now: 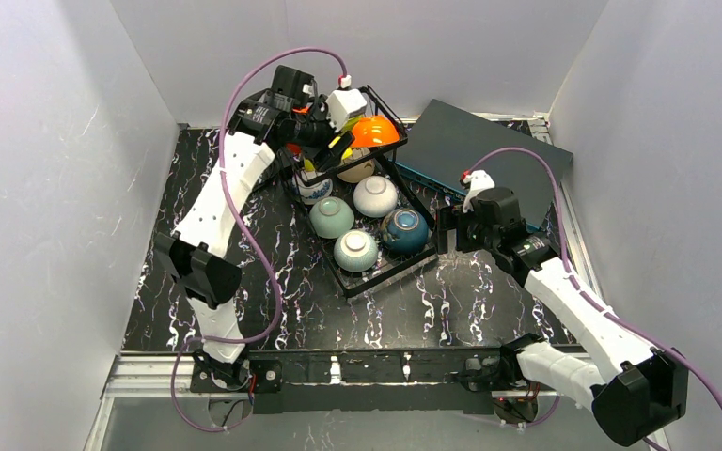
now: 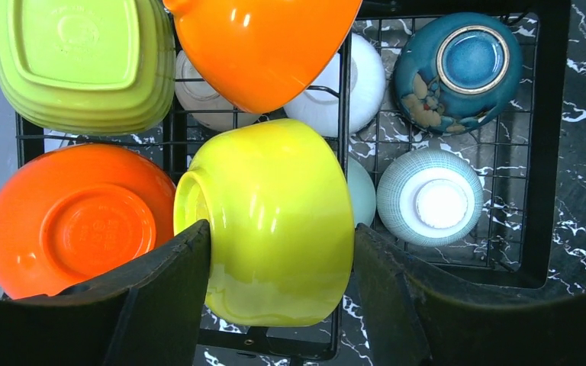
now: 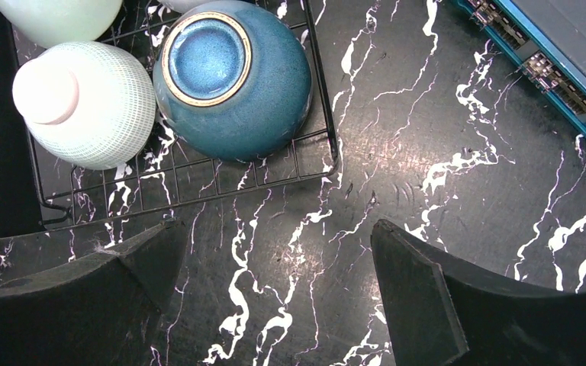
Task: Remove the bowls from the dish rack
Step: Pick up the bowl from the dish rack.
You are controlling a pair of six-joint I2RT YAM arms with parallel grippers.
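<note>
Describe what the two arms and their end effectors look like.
The left arm and right arm have white shell links with black joints. A lilac cable loops along each. The left end effector and right end effector each have two broad matte black fingers.

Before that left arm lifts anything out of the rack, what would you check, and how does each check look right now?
1. Left pincer straddles the yellow bowl, one finger on each side: ok.
2. Firm grip on that bowl: cannot tell; the fingers sit at its sides, but contact is unclear.
3. Free path upward: not ok; the big orange bowl crowds its far edge.
4. Right pincer out of the way: ok; it is open, beside the dish rack, holding nothing.
5. Bare table for setting the bowl down: ok.
</note>
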